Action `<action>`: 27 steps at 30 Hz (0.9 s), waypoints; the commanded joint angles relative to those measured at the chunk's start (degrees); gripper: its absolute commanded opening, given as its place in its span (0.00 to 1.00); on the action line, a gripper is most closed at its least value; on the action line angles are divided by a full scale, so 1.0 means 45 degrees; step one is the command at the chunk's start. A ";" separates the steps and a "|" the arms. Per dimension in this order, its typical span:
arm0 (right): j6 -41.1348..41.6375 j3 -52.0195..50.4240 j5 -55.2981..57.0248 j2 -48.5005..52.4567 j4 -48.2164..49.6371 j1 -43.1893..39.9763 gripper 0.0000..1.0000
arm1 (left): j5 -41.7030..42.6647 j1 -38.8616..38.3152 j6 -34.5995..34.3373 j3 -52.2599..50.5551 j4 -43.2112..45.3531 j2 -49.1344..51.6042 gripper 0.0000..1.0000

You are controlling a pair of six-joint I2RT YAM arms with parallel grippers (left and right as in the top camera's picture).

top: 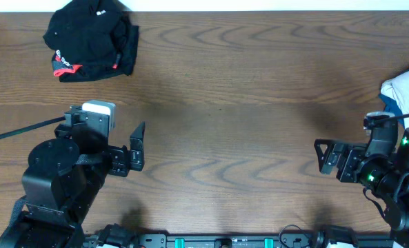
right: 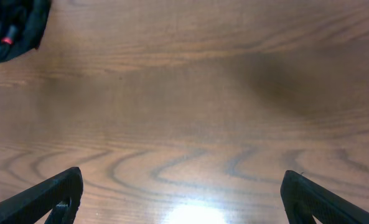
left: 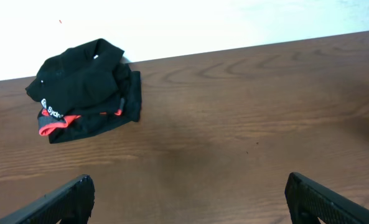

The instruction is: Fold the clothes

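The clothes [top: 92,38] lie in a bunched black pile with coral-red trim and white lettering at the table's far left corner; the same pile of clothes [left: 83,90] fills the upper left of the left wrist view, and an edge of the clothes [right: 10,28] shows at the top left of the right wrist view. My left gripper [top: 138,146] stands open over bare wood, well in front of the pile, nothing between its fingers. Over at the right side my right gripper [top: 321,157] is open too, far from the pile.
White and blue fabric [top: 404,93] lies at the right edge of the wooden table [top: 245,96], just behind the right arm. A black cable [top: 18,131] runs in from the left edge to the left arm.
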 commanded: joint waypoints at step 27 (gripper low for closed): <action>-0.1846 -0.6426 0.0136 -0.5683 0.8126 0.0952 0.99 | -0.0019 -0.0049 -0.0155 0.0010 0.0049 0.0010 0.98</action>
